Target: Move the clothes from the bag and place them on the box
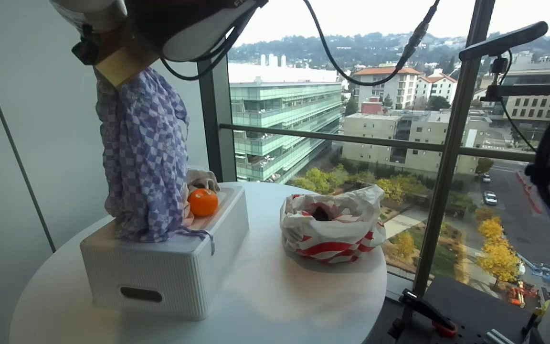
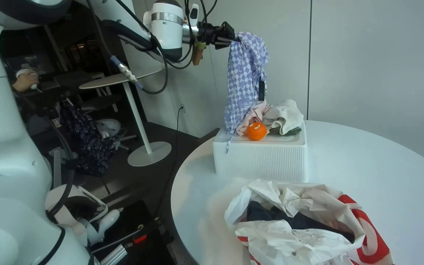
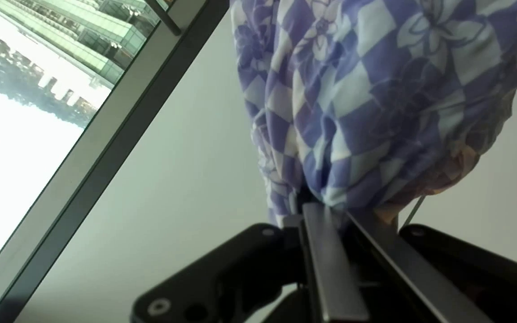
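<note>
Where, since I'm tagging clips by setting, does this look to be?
Probably an upper-floor office or lab: a large window looks down on trees, a robot arm reaches over a round table, and a pedestal table stands beyond.

You get daylight from the window [image 1: 389, 142] at right in an exterior view; your wrist view has blown-out sky [image 3: 11, 166] left, blurred gripper [image 3: 332, 211] below

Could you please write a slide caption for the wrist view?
Jaws gripping a purple-and-white checked cloth, a window at the picture's left.
</note>
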{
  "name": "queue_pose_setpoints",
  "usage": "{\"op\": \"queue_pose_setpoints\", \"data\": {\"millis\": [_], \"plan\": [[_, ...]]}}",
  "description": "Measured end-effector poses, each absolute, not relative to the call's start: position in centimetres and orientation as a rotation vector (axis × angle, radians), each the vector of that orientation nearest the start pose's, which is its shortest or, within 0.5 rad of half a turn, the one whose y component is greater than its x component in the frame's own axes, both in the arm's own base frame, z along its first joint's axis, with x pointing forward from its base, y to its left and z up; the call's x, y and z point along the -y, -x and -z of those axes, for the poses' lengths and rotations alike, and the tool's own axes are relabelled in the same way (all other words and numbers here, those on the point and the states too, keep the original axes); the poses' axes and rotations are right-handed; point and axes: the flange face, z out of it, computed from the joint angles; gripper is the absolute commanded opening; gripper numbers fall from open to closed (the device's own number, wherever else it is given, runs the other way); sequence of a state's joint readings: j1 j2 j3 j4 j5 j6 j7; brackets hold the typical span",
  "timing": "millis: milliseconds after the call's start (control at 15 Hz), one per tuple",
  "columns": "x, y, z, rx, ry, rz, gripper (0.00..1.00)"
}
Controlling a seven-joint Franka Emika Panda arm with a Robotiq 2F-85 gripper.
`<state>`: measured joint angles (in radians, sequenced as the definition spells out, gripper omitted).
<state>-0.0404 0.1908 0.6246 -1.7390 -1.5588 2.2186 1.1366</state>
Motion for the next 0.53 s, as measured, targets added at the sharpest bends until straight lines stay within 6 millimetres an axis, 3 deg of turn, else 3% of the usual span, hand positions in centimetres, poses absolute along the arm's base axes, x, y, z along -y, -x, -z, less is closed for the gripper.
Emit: {"op": "queue_pose_setpoints", "data": {"millis": [200, 267, 400, 533], "plan": [[-29.1, -62.5, -46.7, -0.290, -2.166, -1.271, 0.05], [-28.1, -64.2, -44.9, -0.286, -2.175, -1.229, 0.31], [-26.4, -66.8, -42.8, -0.275, -2.219, -1.144, 0.39], [-24.9, -68.3, -42.7, -0.267, -2.303, -1.035, 0.55]]}}
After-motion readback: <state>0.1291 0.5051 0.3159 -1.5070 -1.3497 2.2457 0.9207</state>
